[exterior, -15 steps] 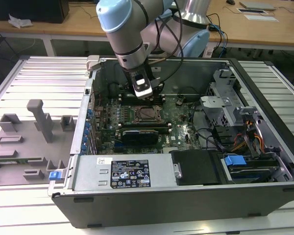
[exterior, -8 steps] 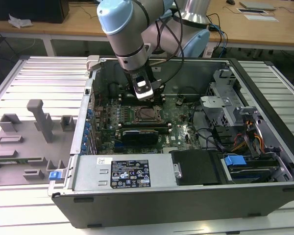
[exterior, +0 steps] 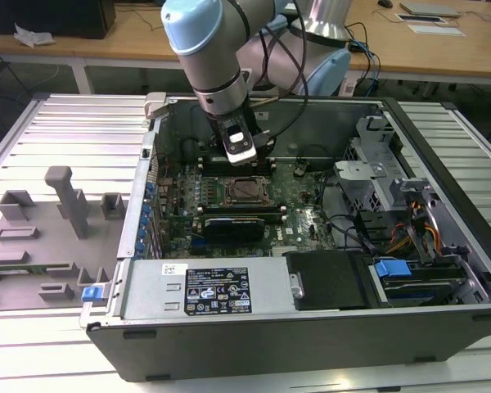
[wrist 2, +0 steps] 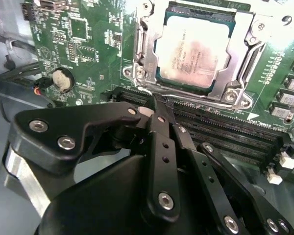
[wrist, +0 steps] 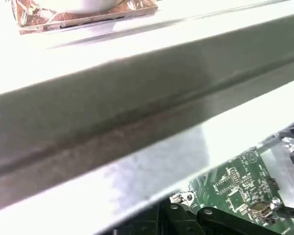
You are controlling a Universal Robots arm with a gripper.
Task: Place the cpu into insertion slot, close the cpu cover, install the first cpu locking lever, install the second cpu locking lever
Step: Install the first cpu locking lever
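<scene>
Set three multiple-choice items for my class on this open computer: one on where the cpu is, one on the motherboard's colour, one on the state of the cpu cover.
1. Where is the cpu?
A in the insertion slot
B lying loose beside it
C hanging in mid-air

2. What colour is the motherboard?
A blue
B green
C red

3. How does the cpu cover stand?
A tipped upright
B taken off
C lying flat around the chip

Answers:
1 A, the chip sits framed inside the socket.
2 B, the board is green in both wrist views.
3 C, the metal frame lies flat along the chip's edges.
</scene>
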